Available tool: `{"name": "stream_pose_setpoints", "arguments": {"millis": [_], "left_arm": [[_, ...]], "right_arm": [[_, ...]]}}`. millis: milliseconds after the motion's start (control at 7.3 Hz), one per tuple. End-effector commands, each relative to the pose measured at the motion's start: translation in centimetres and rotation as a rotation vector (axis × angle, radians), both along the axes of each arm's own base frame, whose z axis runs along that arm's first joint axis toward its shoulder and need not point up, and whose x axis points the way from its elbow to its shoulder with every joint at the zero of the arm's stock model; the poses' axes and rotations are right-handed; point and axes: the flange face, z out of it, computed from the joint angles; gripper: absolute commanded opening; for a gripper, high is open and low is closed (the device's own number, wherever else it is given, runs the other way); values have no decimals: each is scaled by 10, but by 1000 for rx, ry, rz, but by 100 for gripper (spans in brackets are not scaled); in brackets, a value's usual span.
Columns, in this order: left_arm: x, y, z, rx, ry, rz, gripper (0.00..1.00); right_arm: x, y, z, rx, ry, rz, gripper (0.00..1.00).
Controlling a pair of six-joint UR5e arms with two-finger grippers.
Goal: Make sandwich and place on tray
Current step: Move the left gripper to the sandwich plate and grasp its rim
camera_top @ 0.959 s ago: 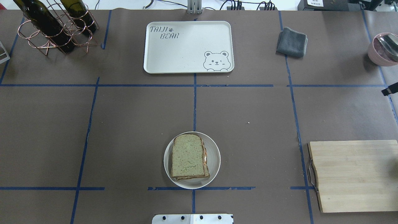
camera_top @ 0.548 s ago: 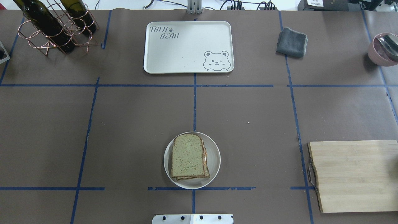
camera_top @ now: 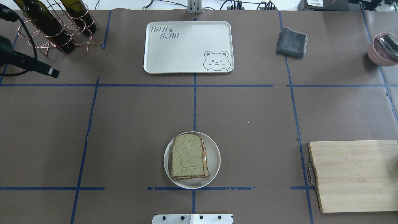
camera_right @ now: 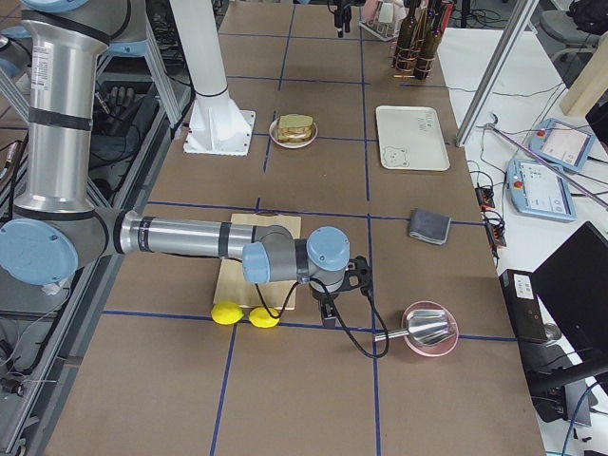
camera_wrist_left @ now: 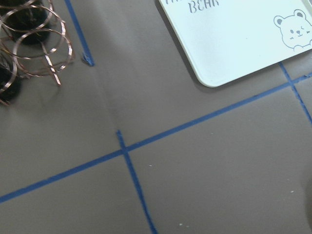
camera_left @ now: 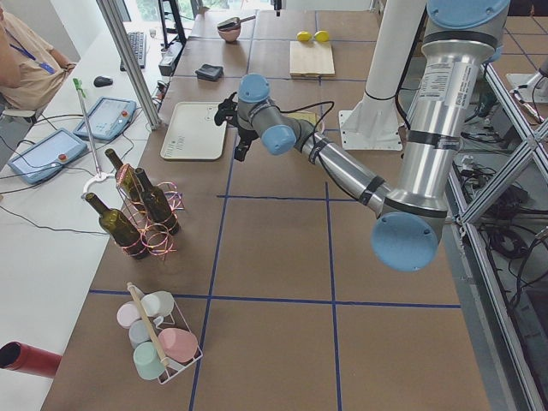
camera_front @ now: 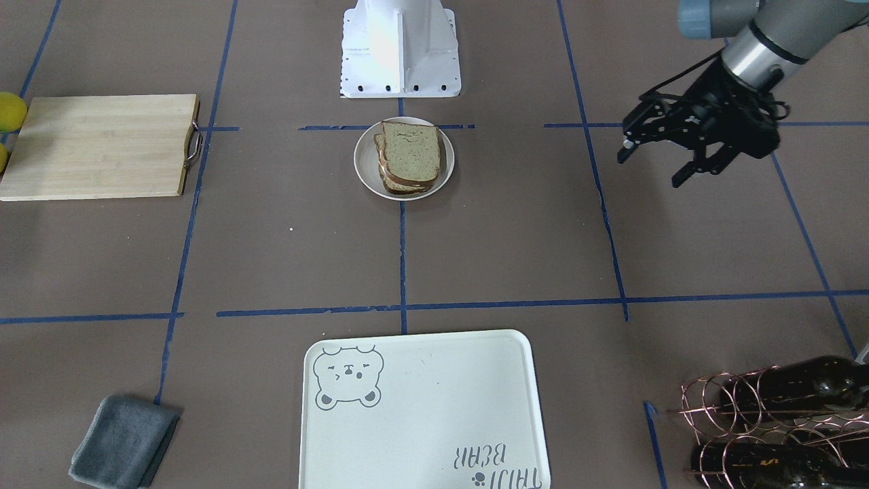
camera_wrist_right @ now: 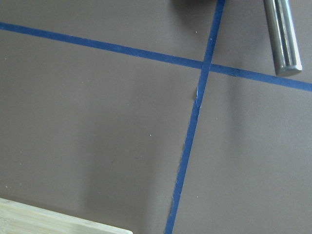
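The sandwich (camera_top: 189, 159), two greenish-tan slices with brown crust, lies on a round white plate (camera_top: 214, 158) near the robot's base. It also shows in the front-facing view (camera_front: 409, 155). The white bear tray (camera_top: 188, 46) lies bare at the far middle of the table. My left gripper (camera_front: 650, 168) hangs above the table far to the sandwich's left, its jaws spread and holding nothing. Part of the left wrist (camera_top: 31, 63) shows at the overhead view's left edge. My right gripper (camera_right: 328, 302) shows only in the exterior right view, beside the cutting board, and it is open.
A copper rack with wine bottles (camera_top: 56, 26) stands at the far left. A grey cloth (camera_top: 291, 42) and a pink bowl with a spoon (camera_top: 384, 49) are at the far right. A wooden cutting board (camera_top: 354, 175) lies near right, with two lemons (camera_right: 242, 313) beside it.
The left arm has come into the overhead view at its left edge. A black part at the right edge one second ago is gone. Sandwich and tray have not moved.
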Motion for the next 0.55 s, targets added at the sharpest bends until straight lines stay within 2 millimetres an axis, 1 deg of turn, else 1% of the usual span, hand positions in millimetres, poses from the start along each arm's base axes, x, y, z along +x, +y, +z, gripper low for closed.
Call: {"name": "stream_pose_setpoints", "arguments": {"millis": [0,137,274,411], "left_arm": [[90,40,-38,-138,39,-67,100],[121,56,-41,-164,32,-92,100],[157,67,-40,-194,20,-125,100],[188,77,-38,-224,8,-138,96]], "right_arm": [[40,-12,-3,11,61,-65,100],[67,-13,-9,0,86,-51,100],[76,-7,-9,-7,138,-33,100],[76,-6,-9,-10,137,-27,100]]}}
